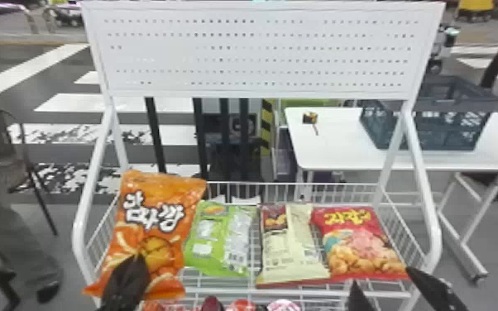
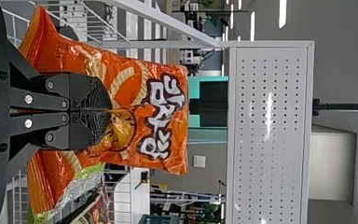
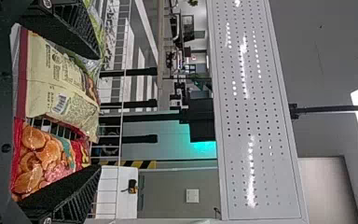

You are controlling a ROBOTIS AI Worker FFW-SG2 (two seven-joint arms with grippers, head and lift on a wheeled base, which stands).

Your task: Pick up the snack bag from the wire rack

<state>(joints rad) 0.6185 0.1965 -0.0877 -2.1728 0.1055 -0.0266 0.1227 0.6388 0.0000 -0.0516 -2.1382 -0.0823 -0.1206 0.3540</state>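
The left tool has its two black fingers pressed together on the orange snack bag, pinching a fold in its lower half. Creases run out from the fingertips, and the crimped bottom seal flares to either side of them. The bag is plump and glossy, bright orange, with chunky white lettering edged in black, a round golden potato printed beneath and pale ridged strips around it. Its upper end is slightly rumpled. It leans at a slant over the left part of the wire rack, its top rising above the back rim; whether it touches the wires, I cannot tell.

The right tool is at the rack's front right, its fingers spread apart with nothing pinched between them.

Beside the orange bag, and partly overlapped by it, is a green bag. Next comes a cream bag with a dark red panel, then a red bag with yellow lettering and printed golden puffs. Above the rack stands a white perforated panel. Behind, to the right, a white counter carries a dark crate.
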